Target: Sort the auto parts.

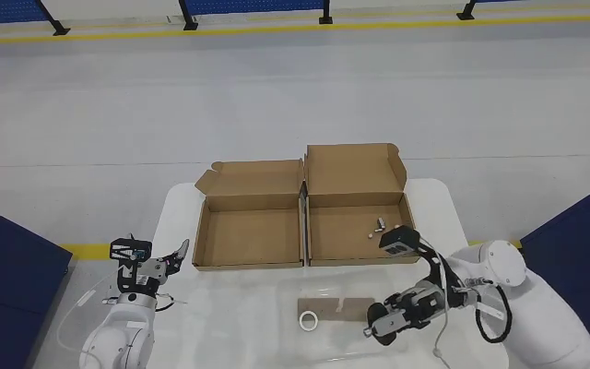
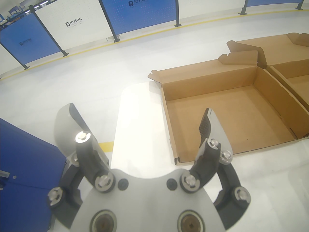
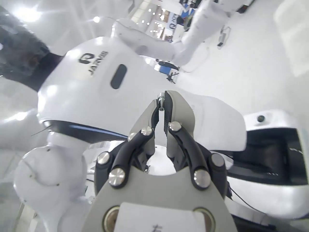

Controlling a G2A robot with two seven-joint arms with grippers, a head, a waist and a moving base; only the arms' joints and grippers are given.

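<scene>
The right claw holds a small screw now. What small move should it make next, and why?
Probably lift the right claw and swing it over the right box: it is shut on a screw, and small parts that look similar already lie there.

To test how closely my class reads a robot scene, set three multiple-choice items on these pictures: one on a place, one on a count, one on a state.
1. Where is the ring? A in a box; B on the table; C in a gripper.
2. How many boxes are there? A two; B three; C four.
3. The right gripper is: A open; B shut on the ring; C shut on a screw.
Answers: 1 B, it lies on the tabletop outside the boxes; 2 A, the left box and right box stand side by side; 3 C, the screw sits between its fingertips.
</scene>
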